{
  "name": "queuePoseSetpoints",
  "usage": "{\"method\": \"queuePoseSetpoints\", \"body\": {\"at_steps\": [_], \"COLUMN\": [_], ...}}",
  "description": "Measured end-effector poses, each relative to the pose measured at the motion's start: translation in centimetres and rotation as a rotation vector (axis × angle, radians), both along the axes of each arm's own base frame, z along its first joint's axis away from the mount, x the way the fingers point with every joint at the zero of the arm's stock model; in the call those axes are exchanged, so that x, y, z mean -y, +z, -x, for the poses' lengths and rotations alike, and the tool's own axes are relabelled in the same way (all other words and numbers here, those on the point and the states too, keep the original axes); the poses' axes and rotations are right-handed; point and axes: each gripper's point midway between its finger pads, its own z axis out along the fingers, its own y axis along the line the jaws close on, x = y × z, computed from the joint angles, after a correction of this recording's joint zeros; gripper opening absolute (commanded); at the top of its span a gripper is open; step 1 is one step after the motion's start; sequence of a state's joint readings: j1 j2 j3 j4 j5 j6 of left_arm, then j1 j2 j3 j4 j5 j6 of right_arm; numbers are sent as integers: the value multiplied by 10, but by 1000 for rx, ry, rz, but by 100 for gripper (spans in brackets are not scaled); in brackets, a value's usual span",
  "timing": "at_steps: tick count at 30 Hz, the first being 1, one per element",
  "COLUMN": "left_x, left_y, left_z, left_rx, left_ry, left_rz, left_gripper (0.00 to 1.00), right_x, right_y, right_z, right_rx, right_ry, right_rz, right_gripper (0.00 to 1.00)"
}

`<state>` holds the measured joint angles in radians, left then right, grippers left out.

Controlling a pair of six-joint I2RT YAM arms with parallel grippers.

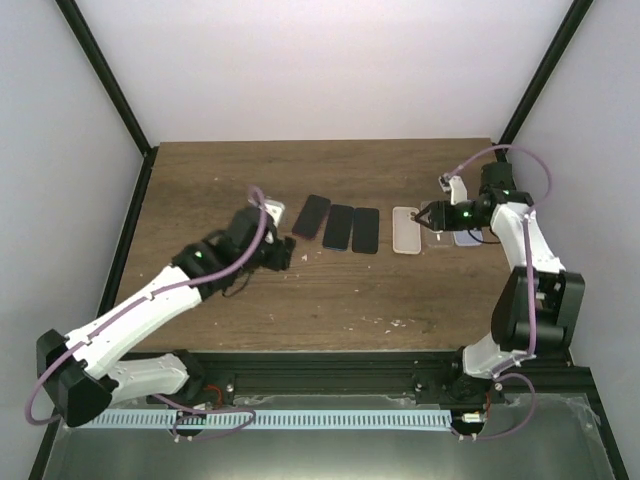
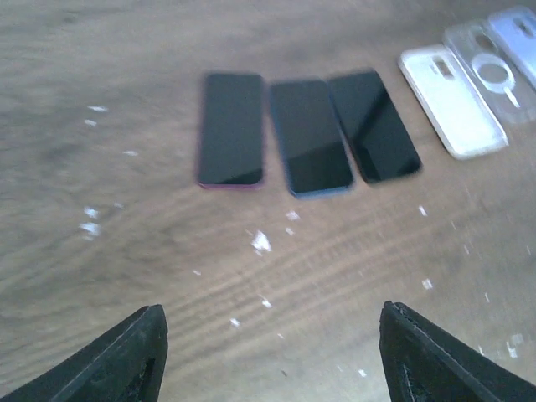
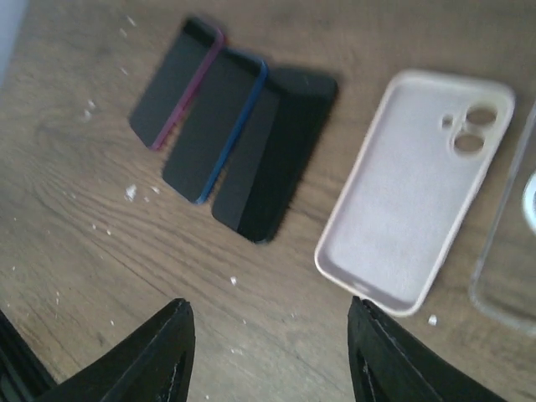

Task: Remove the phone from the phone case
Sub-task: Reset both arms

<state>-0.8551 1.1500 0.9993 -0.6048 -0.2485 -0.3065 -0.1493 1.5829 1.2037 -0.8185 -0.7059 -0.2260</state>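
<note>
Three dark phones lie face up in a row mid-table: one with a magenta rim (image 1: 311, 216) (image 2: 230, 130) (image 3: 172, 84), one with a blue rim (image 1: 339, 226) (image 2: 309, 136) (image 3: 213, 126), one all black (image 1: 366, 230) (image 2: 373, 126) (image 3: 276, 151). An empty white case (image 1: 406, 230) (image 2: 452, 100) (image 3: 414, 184) lies to their right. My left gripper (image 1: 284, 251) (image 2: 272, 352) is open and empty, just short of the magenta-rimmed phone. My right gripper (image 1: 423, 215) (image 3: 268, 352) is open and empty above the white case's edge.
A clear case (image 2: 494, 71) (image 3: 511, 243) and a pale lilac case (image 1: 467, 237) (image 2: 521, 29) lie right of the white one. Small white flecks (image 2: 261, 243) dot the wooden table (image 1: 330, 300). Black frame posts and white walls bound the sides and back.
</note>
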Motion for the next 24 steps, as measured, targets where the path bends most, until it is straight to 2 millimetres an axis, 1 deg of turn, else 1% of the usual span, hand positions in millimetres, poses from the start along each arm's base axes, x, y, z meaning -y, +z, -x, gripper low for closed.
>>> {"method": "queuePoseSetpoints", "body": {"at_steps": [1,3,4,5,6,8,9,10,11,12,14,16,17,19,20,22,23,24], "left_x": [-11,-29,-35,-39,-43,-50,-55,-59,-64,-71,-81,-93,-98,-107,-110,-114,-116,-118], "left_y": [10,27,36,43,52,68,74,77,79,79,72,61,58,53,51,50,51,54], "left_z": [-12,-28,-33,-37,-41,-48,-52,-54,-57,-59,-58,-58,-59,-62,-62,-60,-60,-60], "left_rx": [0,9,20,33,53,96,118,137,168,199,230,238,242,255,261,272,280,290], "left_ry": [41,94,108,116,128,155,176,195,219,245,280,321,341,381,392,405,412,421], "left_rz": [17,29,31,30,31,37,45,49,60,68,62,35,20,-3,-8,-17,-17,-15], "left_gripper": [72,73,73,73,73,75,82,83,84,84,84,84,84,84,84,84,84,84], "right_x": [-1,-2,-1,0,1,7,10,13,15,16,14,10,9,7,8,11,13,15], "right_y": [14,43,57,75,90,125,141,156,168,174,176,166,159,137,122,100,94,93], "right_z": [-1,-4,-6,-7,-7,-8,-8,-6,-2,4,14,22,24,26,26,24,23,21], "right_rx": [50,159,216,290,342,479,544,607,661,700,748,762,756,728,694,630,602,586], "right_ry": [3,4,0,-5,-16,-52,-80,-112,-147,-168,-192,-197,-201,-217,-232,-272,-296,-321], "right_rz": [-2,7,16,34,44,84,100,111,114,108,83,45,25,-11,-23,-38,-46,-56], "right_gripper": [54,61,71,87,98,100,100,100,100,100,100,100,100,100,100,100,100,100]}}
